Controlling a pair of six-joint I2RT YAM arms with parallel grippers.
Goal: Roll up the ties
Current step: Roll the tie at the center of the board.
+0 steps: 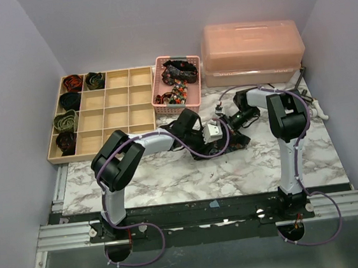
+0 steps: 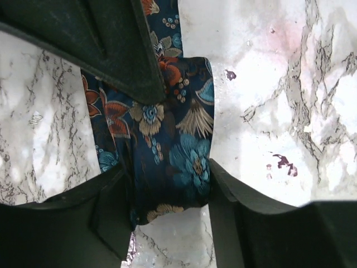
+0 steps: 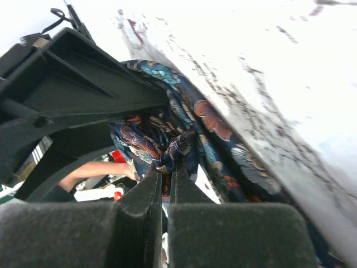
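A navy tie with teal and orange flowers point(image 1: 232, 144) lies crumpled on the marble table between my two grippers. My left gripper point(image 1: 204, 133) is open; in the left wrist view its jaws point(image 2: 166, 170) stand on either side of the flat tie point(image 2: 178, 151), whose end lies between them. My right gripper point(image 1: 224, 120) is shut on a bunched fold of the same tie point(image 3: 212, 128), and its jaws point(image 3: 166, 167) are nearly closed on the fabric. Several coiled ties point(image 1: 70, 100) sit in the left compartments of a wooden organiser tray point(image 1: 119, 114).
A pink mesh basket point(image 1: 160, 101) at the back centre holds more loose ties point(image 1: 179, 72). A lidded pink plastic box point(image 1: 251, 49) stands at the back right. The walls close in on both sides. Cables hang from both arms.
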